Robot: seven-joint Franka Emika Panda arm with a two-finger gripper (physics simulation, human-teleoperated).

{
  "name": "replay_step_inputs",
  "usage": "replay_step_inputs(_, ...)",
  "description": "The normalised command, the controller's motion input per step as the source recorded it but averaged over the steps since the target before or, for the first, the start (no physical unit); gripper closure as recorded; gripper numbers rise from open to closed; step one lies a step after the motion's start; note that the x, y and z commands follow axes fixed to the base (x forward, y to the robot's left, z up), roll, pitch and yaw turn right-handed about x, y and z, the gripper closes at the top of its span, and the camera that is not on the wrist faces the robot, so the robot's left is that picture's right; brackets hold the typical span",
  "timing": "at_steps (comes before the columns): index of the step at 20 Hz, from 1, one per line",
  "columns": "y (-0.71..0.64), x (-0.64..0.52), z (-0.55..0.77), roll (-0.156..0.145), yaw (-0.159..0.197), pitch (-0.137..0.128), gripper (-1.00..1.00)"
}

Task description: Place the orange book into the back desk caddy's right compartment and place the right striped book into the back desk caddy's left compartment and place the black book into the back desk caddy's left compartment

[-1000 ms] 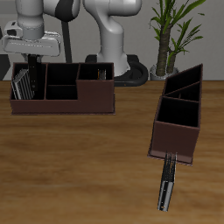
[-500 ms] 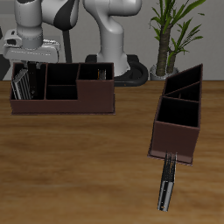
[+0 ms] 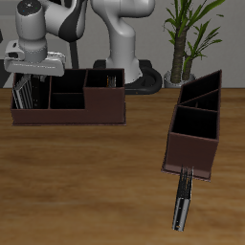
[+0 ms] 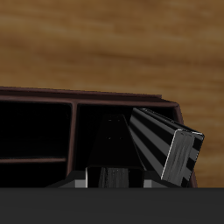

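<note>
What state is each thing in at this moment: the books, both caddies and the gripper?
Back desk caddy: upright.
Right striped book: leaning in the caddy's left compartment.
Black book: held in that compartment, beside the striped book.
Gripper: above that compartment, holding the black book between its jaws.
Other striped book: standing upright on the table.
Slanted caddy: upright.

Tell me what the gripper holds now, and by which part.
The black book, by its upper end: the gripper is lowering it into the back desk caddy, and the right striped book leans inside its left compartment, apart from it.
</note>
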Motion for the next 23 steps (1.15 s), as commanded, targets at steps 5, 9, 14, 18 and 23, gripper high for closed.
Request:
replay_step_inputs(5, 0.02, 0.10, -0.30, 0.001, -0.012, 0.075, 1.00)
replay_step_inputs(9, -0.01, 0.07, -0.24, -0.014, 0.012, 0.060, 1.00)
replay_step_inputs(14, -0.05, 0.12, -0.13, -0.042, -0.046, 0.070, -1.00)
replay_step_inputs(18, -0.03, 0.02, 0.02, -0.018, -0.013, -0.003, -1.00)
replay_step_inputs(23, 0.04, -0.02, 0.26, -0.005, 0.003, -0.047, -1.00)
